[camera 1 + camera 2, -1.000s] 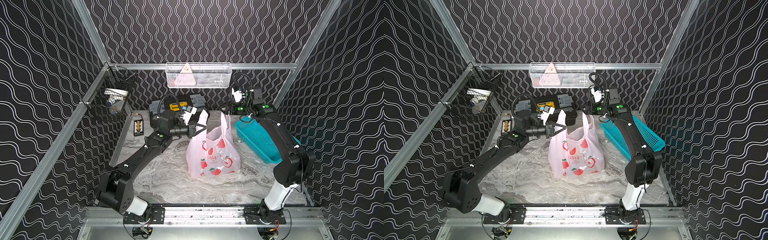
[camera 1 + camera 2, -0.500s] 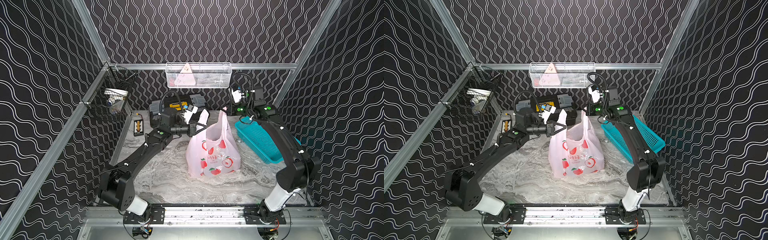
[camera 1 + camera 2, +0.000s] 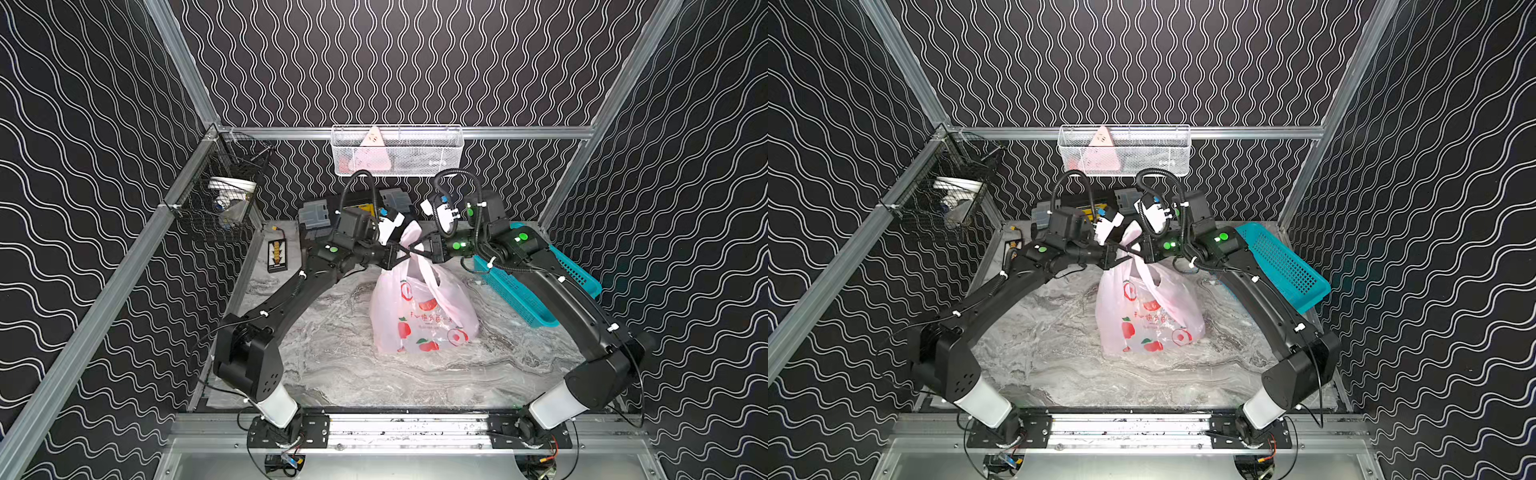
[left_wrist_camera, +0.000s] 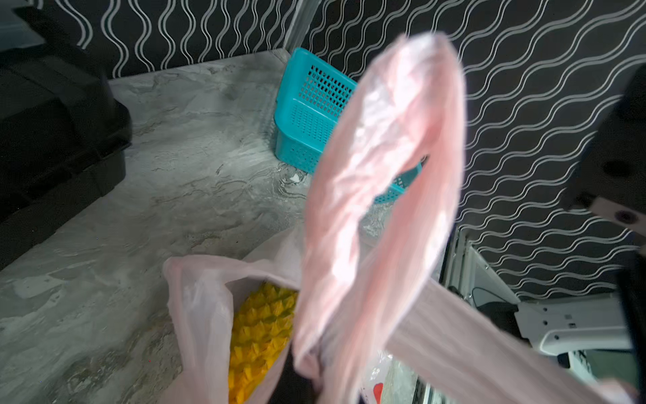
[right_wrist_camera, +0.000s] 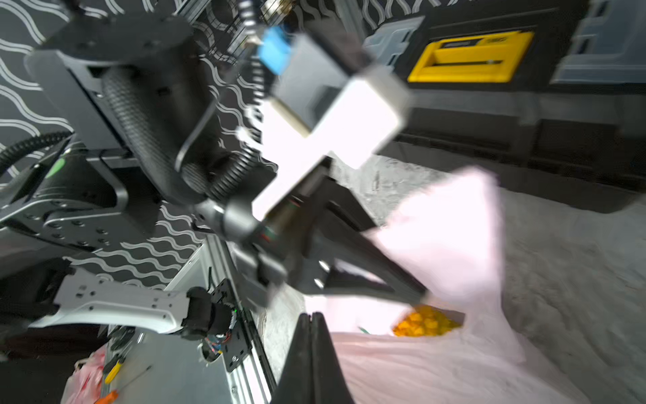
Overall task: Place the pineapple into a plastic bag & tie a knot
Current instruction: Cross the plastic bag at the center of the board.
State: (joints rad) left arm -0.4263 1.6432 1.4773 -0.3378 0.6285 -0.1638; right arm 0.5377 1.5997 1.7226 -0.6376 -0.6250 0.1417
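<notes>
**Two black arms on one rail**

Both arms are fixed to the aluminium base rail (image 3: 407, 430), each through a black plate (image 3: 291, 432) dotted with screws. Just above the rail each wears a white sleeve (image 3: 276, 405). Beyond that, the left arm (image 3: 286, 299) and right arm (image 3: 582, 307) are matt black, with boxy joints and smooth rounded links. Thin black cables run along the links, fastened by white ties (image 3: 263, 312). Farther from the rail, round green lights (image 3: 333, 249) glow on the joints. There, ribbed black hoses (image 3: 360, 172) loop over white camera housings (image 3: 390, 222) with blue plugs. Farthest from the rail, the left claw (image 3: 404, 252) and right claw (image 3: 417, 250) have slim, tapering black fingers.
</notes>
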